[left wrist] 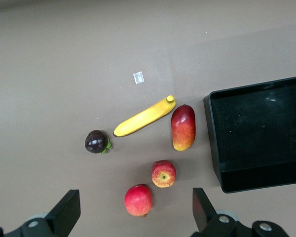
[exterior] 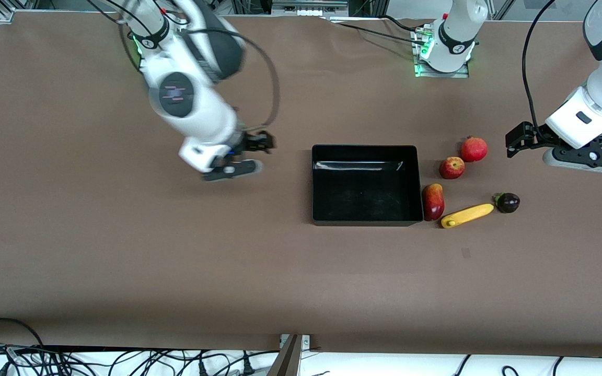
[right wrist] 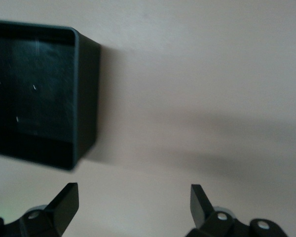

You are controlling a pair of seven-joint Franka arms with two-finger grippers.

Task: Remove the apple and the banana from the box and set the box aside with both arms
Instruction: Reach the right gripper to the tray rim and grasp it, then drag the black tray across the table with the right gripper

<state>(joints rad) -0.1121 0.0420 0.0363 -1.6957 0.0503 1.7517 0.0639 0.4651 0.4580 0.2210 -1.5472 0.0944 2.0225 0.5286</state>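
Looks like a robotics lab: brown paper-covered table [exterior: 123, 261], bolted white jointed robot arms [exterior: 196, 104], loose black cables [exterior: 123, 360] along the edge.

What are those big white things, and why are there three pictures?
They are two robot arms. One picture looks down from a high camera; the other two come from cameras on each arm's wrist. On the brown table sits an empty black box. Beside it, toward the left arm's end, lie an apple, a yellow banana, a mango, a pomegranate and a small dark purple fruit. The left gripper hangs open above the fruits. The right gripper hangs open over bare table by the box. Nothing is held.
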